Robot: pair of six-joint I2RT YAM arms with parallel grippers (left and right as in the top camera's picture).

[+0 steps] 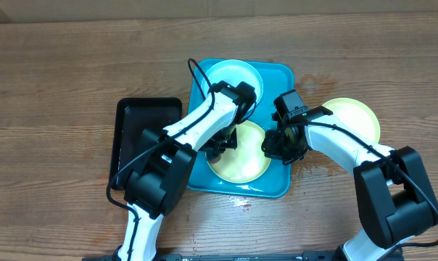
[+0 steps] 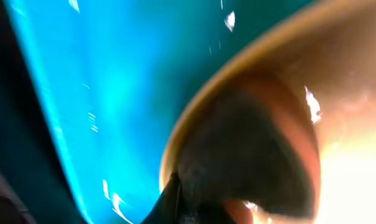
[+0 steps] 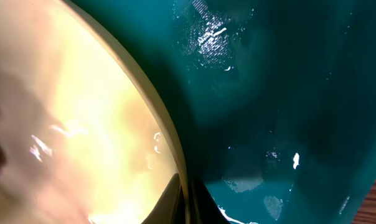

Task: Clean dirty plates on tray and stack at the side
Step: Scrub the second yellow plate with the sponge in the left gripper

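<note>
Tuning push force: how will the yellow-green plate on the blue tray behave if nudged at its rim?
The plate looks like thin glossy plastic, so it is probably light and fairly stiff. The tray shows wet-looking glints, so the plate likely slides easily. Pressing down on one edge of its shallow rim might tip it.

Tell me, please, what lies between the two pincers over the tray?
The yellow-green plate at the near end of the tray lies between the left pincer and the right pincer; the overhead view shows it.
</note>
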